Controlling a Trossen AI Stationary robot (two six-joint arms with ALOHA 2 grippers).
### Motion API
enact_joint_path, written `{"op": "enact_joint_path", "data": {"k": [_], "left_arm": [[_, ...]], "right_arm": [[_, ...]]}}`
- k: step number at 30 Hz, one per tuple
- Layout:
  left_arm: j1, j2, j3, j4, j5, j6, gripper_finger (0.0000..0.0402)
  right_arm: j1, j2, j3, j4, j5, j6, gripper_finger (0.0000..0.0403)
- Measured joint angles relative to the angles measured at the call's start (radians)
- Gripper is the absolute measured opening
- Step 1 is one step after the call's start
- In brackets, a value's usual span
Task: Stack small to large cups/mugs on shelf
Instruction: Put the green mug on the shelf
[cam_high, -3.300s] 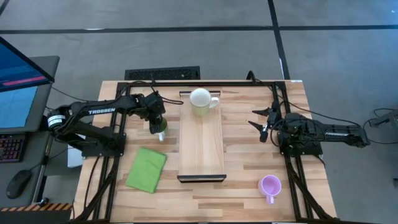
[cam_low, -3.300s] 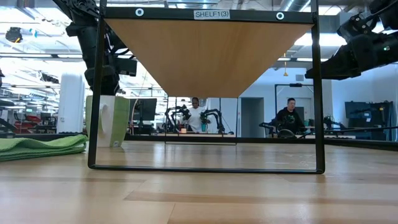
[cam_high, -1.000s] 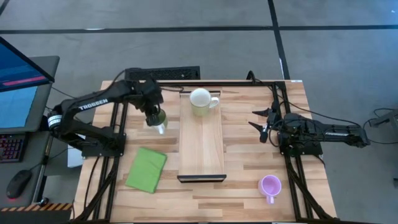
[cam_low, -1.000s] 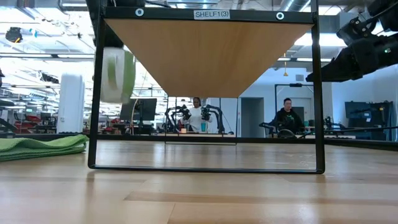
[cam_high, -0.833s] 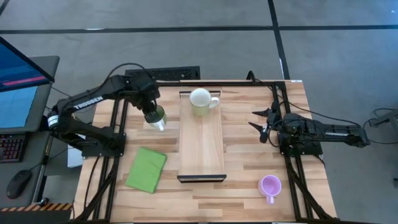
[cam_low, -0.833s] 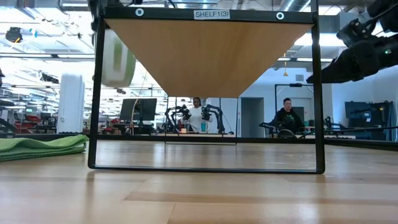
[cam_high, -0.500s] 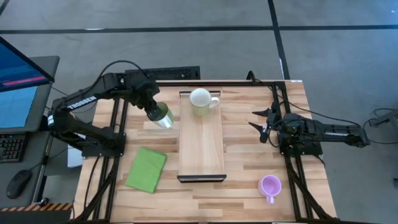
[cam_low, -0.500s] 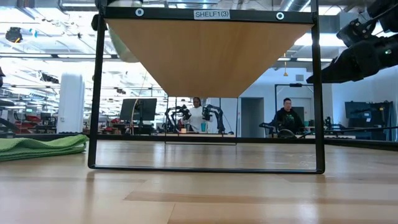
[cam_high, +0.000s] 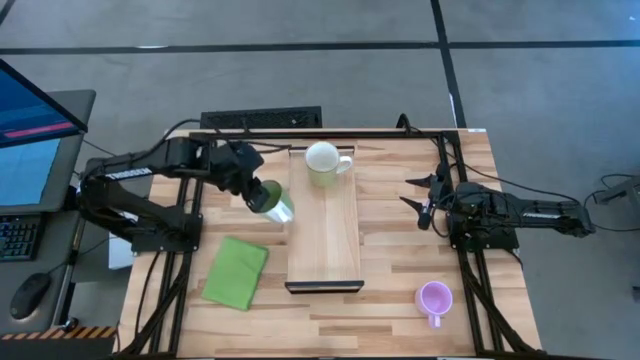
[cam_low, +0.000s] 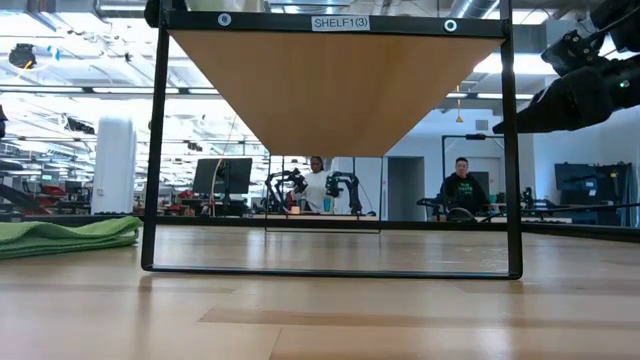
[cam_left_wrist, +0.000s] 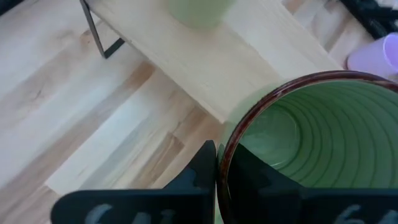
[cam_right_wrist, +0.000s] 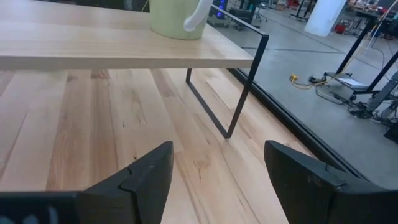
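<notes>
My left gripper is shut on a green mug with a dark brown rim, held in the air just left of the shelf. This long light-wood board on a dark frame also shows in the low view. A pale mug, white inside and pale green outside, stands on its base at the shelf's far end. A light purple mug stands on the table at the near right. My right gripper waits open right of the shelf, with nothing between its fingers. My left gripper pinches the green mug's wall at the rim, one finger outside and the other inside the mug. The fingers slant down from the table's left. The mug is lifted clear and tilted, its base toward the shelf.
A folded green cloth lies on the table at the near left, also in the low view. The table's dark frame rails run along both sides. People sit in the room beyond the table.
My left gripper has risen with the green mug and gone toward the shelf. Its wrist has rolled, tipping the mug. In the low view the mug has climbed out of the picture's top. My right gripper has kept still.
</notes>
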Motion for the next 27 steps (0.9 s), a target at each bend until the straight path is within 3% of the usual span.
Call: {"op": "enact_joint_path", "data": {"k": [7, 21, 27], "left_arm": [[-0.085, 0.075, 0.080, -0.022, -0.074, -0.072, 0.0005], [-0.136, 0.493, 0.668, -0.357, -0.152, -0.111, 0.0005], [-0.135, 0.592, 0.782, -0.402, -0.172, -0.174, 0.0005]], "right_arm": [[0.000, 0.000, 0.000, -0.045, 0.000, -0.001, 0.0276], [0.001, 0.000, 0.000, -0.083, 0.000, 0.070, 0.0276], [0.001, 0.000, 0.000, -0.082, 0.000, 0.088, 0.0276]]}}
